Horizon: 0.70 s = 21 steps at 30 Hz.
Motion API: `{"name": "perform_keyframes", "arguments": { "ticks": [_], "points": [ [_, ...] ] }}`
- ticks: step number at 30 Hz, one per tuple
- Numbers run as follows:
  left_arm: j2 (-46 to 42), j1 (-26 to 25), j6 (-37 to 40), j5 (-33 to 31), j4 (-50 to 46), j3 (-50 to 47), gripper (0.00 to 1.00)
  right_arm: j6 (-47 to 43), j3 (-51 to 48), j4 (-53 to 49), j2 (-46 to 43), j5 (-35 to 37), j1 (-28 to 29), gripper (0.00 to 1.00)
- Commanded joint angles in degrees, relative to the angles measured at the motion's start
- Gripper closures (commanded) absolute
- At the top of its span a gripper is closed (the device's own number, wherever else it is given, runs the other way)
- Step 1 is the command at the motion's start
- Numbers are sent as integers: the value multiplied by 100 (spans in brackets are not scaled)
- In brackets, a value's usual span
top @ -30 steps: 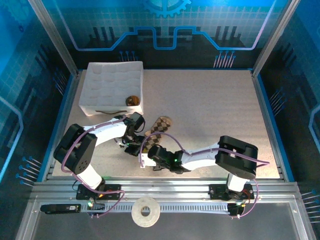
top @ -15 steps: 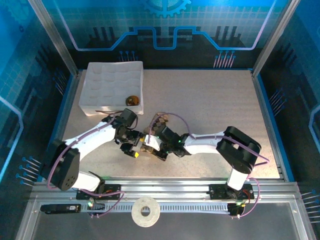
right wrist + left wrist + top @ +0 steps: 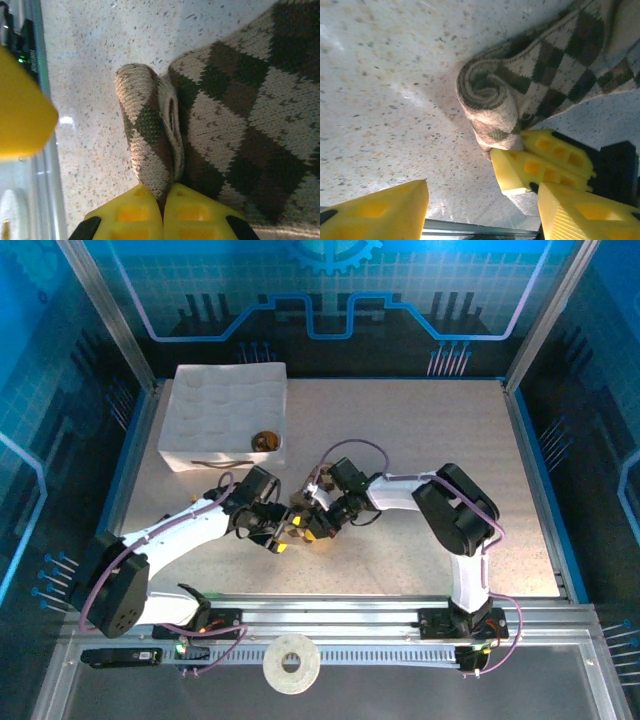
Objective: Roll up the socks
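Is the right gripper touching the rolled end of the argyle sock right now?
Touching. In the right wrist view the right gripper, jaws closed, pinches the bottom of the rolled end of the argyle sock, no gap.

Two arms are counted on one table: the left arm and the right arm. Two grippers are tallied, the left gripper and the right gripper. One tan argyle sock is counted between them. One white foam tray is counted far left, one small brown round thing at its near right corner, and one white ring near.
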Motion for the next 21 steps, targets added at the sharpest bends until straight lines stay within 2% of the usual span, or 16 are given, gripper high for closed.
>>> {"name": "perform_keyframes", "arguments": {
  "ticks": [1, 11, 13, 17, 19, 21],
  "points": [
    [228, -86, 107, -247, 548, -159, 44, 107, 264, -1087, 435, -222, -94, 100],
    [970, -103, 148, -688, 977, -274, 49, 298, 609, -1461, 698, -237, -134, 100],
    [1141, -101, 147, -780, 1022, -235, 57, 298, 645, -1475, 694, -257, -127, 100],
    [1523, -107, -12, -863, 366, -58, 81, 201, 613, -1408, 549, -229, -109, 100],
    [1608, -112, -165, -776, 17, -85, 97, 46, 539, -1304, 366, -201, -79, 91],
    [1580, -106, -284, -668, -193, -160, 100, -244, 409, -1179, 76, -27, -3, 78]
  ]
}}
